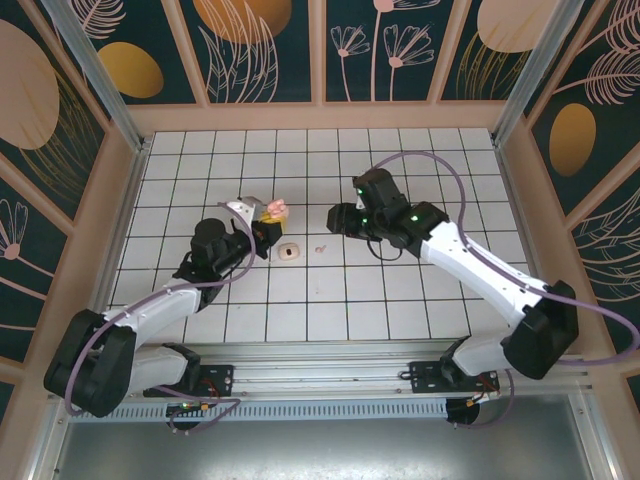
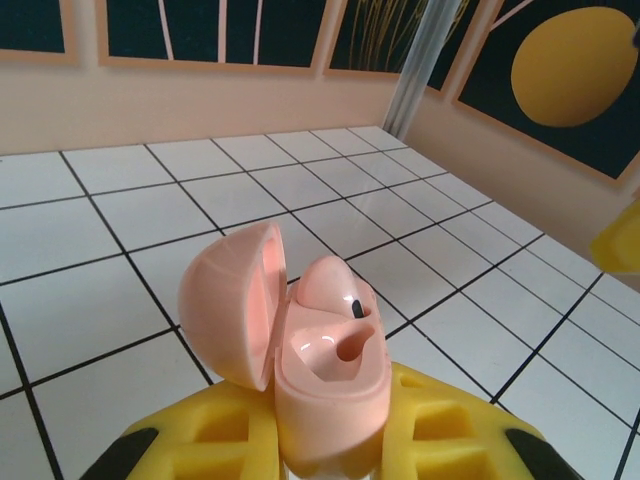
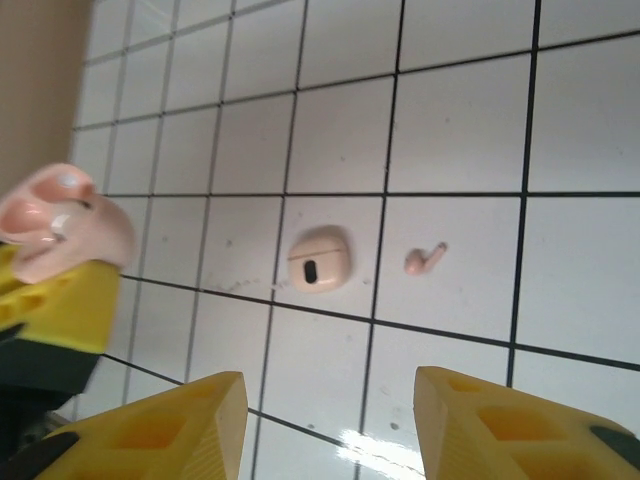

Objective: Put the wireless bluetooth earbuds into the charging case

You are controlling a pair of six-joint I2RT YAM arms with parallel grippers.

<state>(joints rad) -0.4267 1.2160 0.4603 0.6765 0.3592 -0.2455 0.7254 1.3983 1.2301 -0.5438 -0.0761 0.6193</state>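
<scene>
Charging case (image 2: 325, 355), hinged open, sits pinched between the left gripper (image 2: 330, 445) fingers, lower centre, wells facing up to receive; one earbud (image 2: 335, 285) appears seated. Right gripper (image 3: 328, 388) fingers spread over the loose earbud (image 3: 425, 259), centre right, likely for picking.

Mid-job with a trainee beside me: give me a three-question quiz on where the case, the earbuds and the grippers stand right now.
1. True or false: the charging case held in the left gripper has its lid shut.
2. Fill in: the right gripper has its fingers ____, with nothing between them.
3. Where is the loose earbud? A) between the right gripper's fingers B) lying on the table C) in the case's empty socket

Key: 1 false, the lid stands open; 2 open; 3 B.
</scene>
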